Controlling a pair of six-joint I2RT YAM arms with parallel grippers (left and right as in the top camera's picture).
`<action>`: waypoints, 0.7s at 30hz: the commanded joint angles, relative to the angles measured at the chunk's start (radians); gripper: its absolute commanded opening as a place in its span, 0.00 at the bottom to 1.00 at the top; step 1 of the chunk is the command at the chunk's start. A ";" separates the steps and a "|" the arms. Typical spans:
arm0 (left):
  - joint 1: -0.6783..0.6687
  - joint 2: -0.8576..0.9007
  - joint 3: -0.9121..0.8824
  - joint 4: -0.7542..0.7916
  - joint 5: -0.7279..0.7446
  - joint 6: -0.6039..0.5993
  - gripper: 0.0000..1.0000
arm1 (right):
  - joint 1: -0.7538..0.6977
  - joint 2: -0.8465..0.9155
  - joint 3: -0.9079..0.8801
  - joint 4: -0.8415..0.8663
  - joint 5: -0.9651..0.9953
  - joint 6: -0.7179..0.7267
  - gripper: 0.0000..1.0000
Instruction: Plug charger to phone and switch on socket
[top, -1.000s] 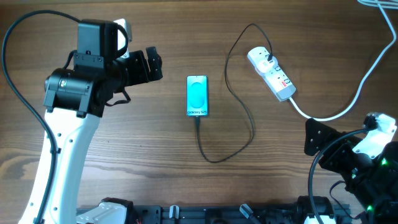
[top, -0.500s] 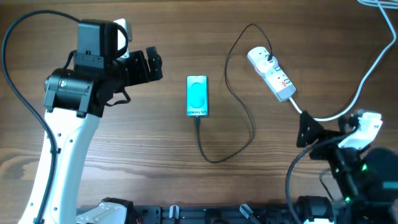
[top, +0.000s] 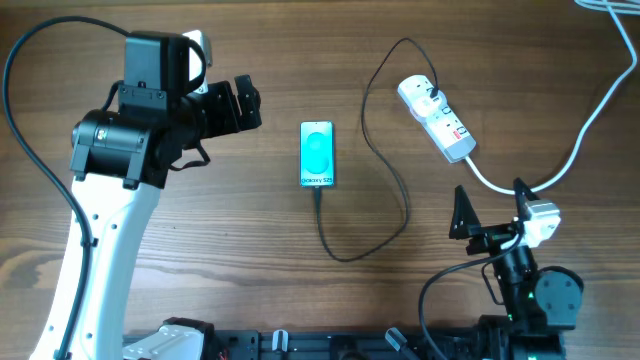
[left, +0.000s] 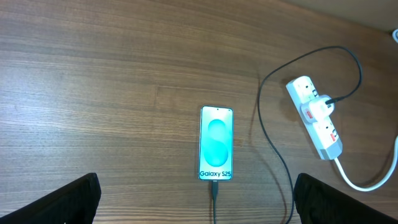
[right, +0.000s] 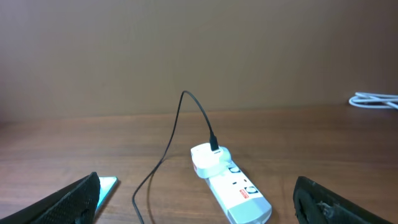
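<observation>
- Our right gripper (top: 489, 208), jaws spread wide and empty, has swung in from the lower right corner over the last second and now faces the socket (right: 231, 185).
- The socket lies just ahead of it, with a white plug (right: 209, 158) seated at its far end. We cannot read the switch position.
- Farther off, the charger (top: 385, 165) loops to the phone (top: 317, 154), its tip apparently in the phone's lower edge. We judge only the switch remains.
- The left gripper (top: 245, 104), likewise wide open and empty, has not moved.

You'll see the phone (top: 317, 153) flat, screen glowing cyan; the charger (top: 386, 168) joins its lower edge and loops to the white socket (top: 437, 119).
</observation>
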 joint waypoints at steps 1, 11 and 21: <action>-0.002 -0.013 -0.003 0.002 -0.013 -0.012 1.00 | 0.005 -0.018 -0.052 0.061 -0.020 0.014 1.00; -0.002 -0.013 -0.003 0.002 -0.013 -0.012 1.00 | 0.005 -0.018 -0.122 0.129 0.041 -0.048 1.00; -0.002 -0.013 -0.003 0.002 -0.013 -0.012 1.00 | 0.005 -0.018 -0.121 0.116 0.130 -0.150 1.00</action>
